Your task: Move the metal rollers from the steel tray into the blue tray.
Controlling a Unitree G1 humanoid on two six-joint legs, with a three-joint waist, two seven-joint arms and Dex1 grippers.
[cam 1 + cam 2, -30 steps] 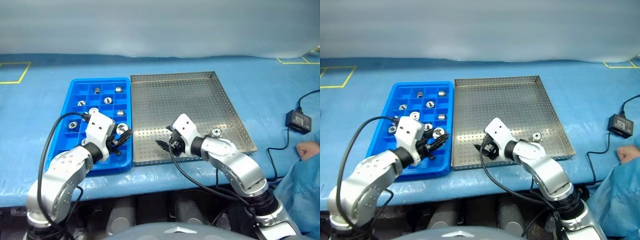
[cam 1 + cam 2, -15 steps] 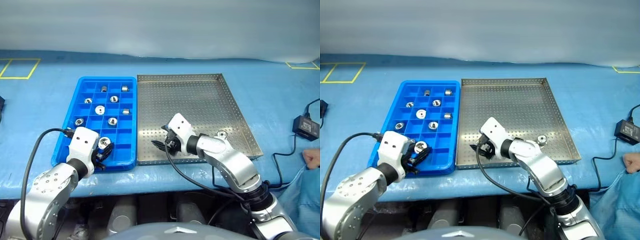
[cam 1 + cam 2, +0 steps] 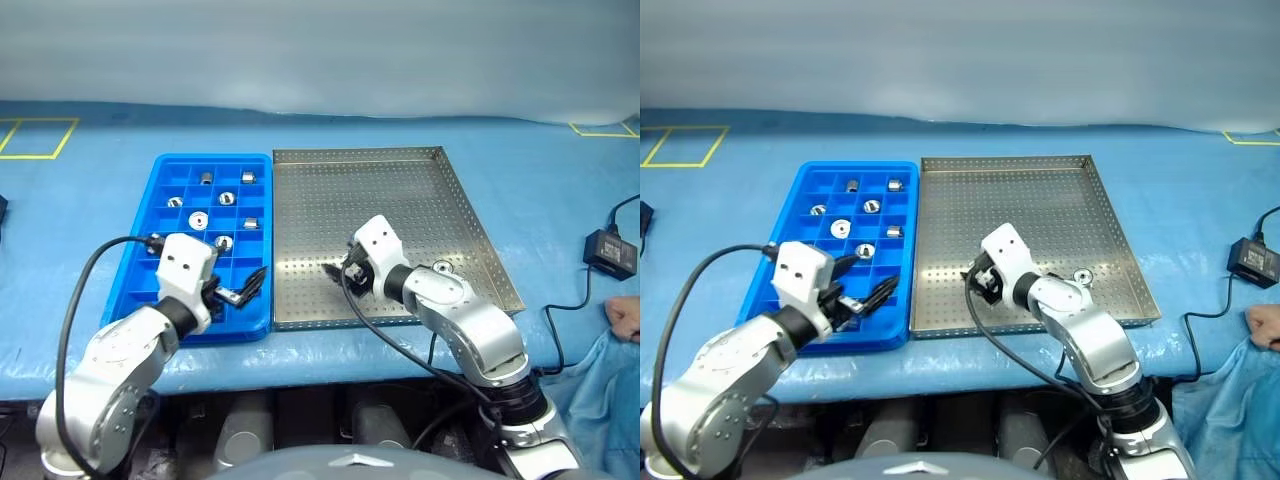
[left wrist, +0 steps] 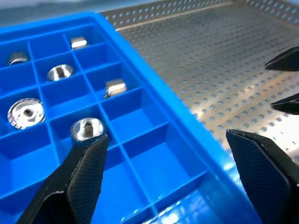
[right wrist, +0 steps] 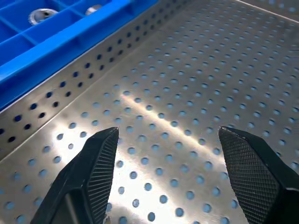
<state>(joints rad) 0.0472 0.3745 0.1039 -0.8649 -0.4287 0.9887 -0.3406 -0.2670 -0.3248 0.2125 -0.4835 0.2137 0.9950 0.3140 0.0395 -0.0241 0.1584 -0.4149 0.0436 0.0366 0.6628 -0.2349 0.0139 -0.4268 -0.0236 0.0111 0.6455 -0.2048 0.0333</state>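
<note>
Left wrist view: left gripper (image 4: 168,172) fingers (image 4: 86,170) spread wide, nothing between them, hanging over the near right compartments of the blue tray (image 3: 160,215), close to the tray's right wall. Past the fingers, six metal rollers (image 4: 88,128) sitting in separate compartments of the blue tray: two flat rings with centre holes, a cone-shaped one, three short cylinders toward the far end. Beyond the tray's right wall, the steel tray (image 3: 400,165) touching the blue tray side by side, long edges together.

Right wrist view: right gripper (image 5: 175,175) fingers (image 5: 100,154) also apart, empty, poised low over bare perforated floor of the steel tray, not far from the wall that meets the blue tray. From the head views, right gripper over the near left part of the steel tray, pointing toward the blue tray. One last roller (image 3: 441,268) lying on the steel tray's near right area, on the far side of the right arm from the blue tray, near the steel tray's right rim.

Black adapter with cable (image 3: 610,248) on the blue table cover (image 3: 80,180), well right of the steel tray. Person's hand (image 3: 626,315) at the right edge.
</note>
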